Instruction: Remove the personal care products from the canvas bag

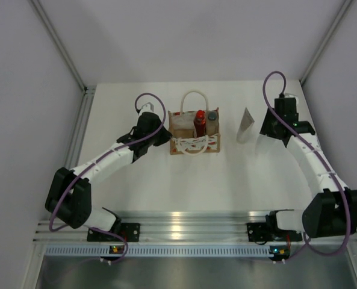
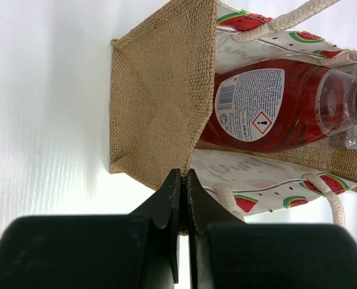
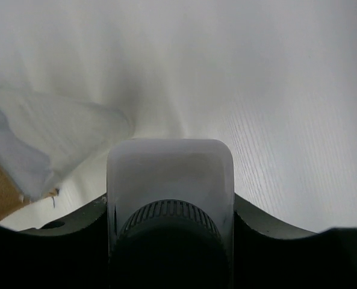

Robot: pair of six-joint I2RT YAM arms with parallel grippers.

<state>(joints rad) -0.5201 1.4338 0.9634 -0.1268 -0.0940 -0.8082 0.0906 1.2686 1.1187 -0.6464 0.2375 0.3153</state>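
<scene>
Pinching the edge of the canvas bag (image 2: 160, 102), the left gripper (image 2: 182, 180) has its jaws pressed together on the burlap. The red bottle (image 2: 268, 105) and the grey-capped bottle (image 1: 212, 120) sit inside. The right gripper (image 3: 171, 208) clamps the white squeeze tube (image 3: 170, 174) over the table (image 1: 166, 180).

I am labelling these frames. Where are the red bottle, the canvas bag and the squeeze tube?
red bottle (image 2: 256, 108): left wrist view, on its white label.
canvas bag (image 2: 160, 96): left wrist view, on its burlap side panel.
squeeze tube (image 1: 245, 124): top external view, on its body, right of the bag.
</scene>
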